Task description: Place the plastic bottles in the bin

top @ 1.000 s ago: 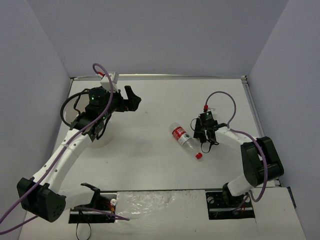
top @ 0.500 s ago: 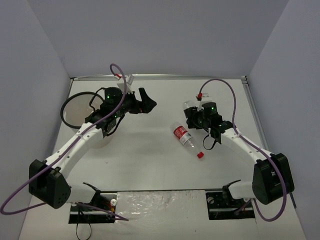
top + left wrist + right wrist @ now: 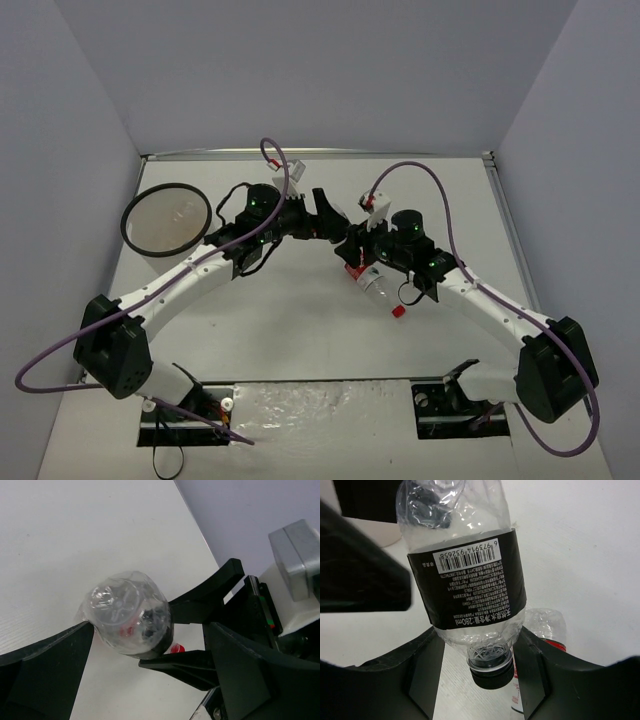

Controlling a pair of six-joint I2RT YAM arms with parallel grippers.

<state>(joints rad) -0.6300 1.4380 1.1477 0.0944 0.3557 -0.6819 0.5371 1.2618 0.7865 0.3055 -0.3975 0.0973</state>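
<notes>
The black-label bottle is crinkled, capped, held up off the table. The red-label bottle lies on its side just under it, I think. The round bin stands far left.

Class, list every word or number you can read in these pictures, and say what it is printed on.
"6 973914 932658": barcode number on the black-labelled bottle.
"280ml": same label.
Remaining fine print on that label: too small to read.
Print on the red-labelled bottle: too blurred to read.

White table w/ bin, red-label bottle
</notes>
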